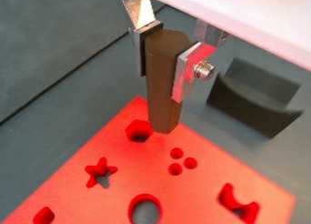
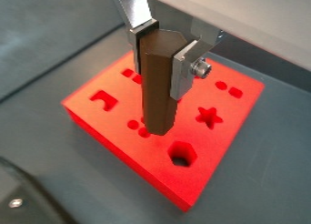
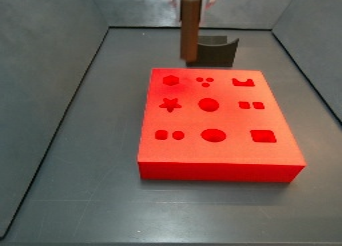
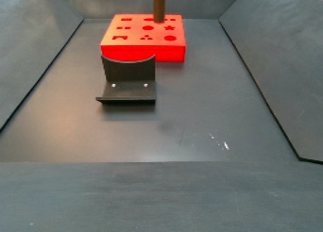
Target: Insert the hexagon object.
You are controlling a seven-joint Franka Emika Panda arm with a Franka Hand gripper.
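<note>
The hexagon object (image 1: 163,82), a long brown six-sided peg, hangs upright between the silver fingers of my gripper (image 1: 166,50), which is shut on its upper end. In both wrist views its lower end is above the red block (image 1: 201,187), close beside the hexagon hole (image 1: 137,129). That hole also shows in a wrist view (image 2: 180,153), apart from the peg (image 2: 158,86). In a side view the peg (image 3: 191,30) hangs over the far edge of the red block (image 3: 214,160). In a side view (image 4: 161,4) only the peg shows, above the block (image 4: 143,49).
The dark fixture (image 4: 127,81) stands on the grey floor next to the red block, and shows behind the peg in a side view (image 3: 217,50) and in a wrist view (image 1: 255,98). Sloping grey walls (image 3: 67,80) enclose the floor. The block has several other shaped holes.
</note>
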